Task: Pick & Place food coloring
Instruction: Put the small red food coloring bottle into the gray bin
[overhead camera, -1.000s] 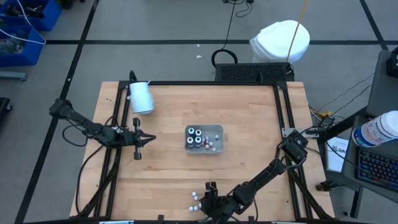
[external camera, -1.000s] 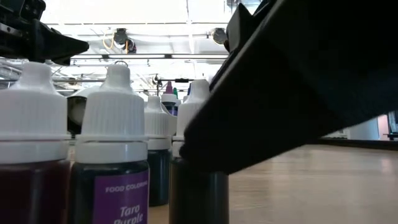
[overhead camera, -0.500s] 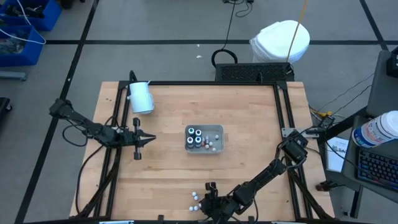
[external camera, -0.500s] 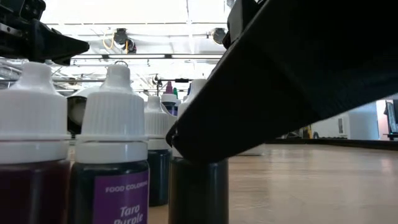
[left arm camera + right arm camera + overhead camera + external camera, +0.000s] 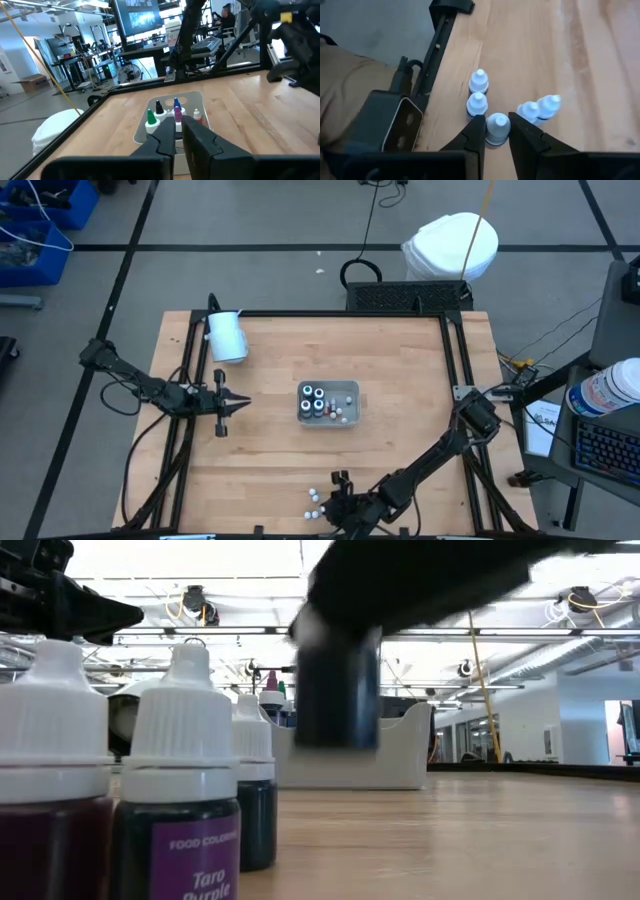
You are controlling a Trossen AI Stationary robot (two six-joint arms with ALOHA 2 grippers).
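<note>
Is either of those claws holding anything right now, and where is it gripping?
The right gripper pinches one food coloring bottle by its white cap, lifted off the table. The left gripper holds nothing, its fingers nearly together.

The high camera is looking straight down, taking in the right gripper (image 5: 340, 502) from afar. The low camera is sitting at tabletop level close beside it. Each wrist camera is peering forward past its own fingers; the tray (image 5: 192, 107) is appearing only in the left one.
</note>
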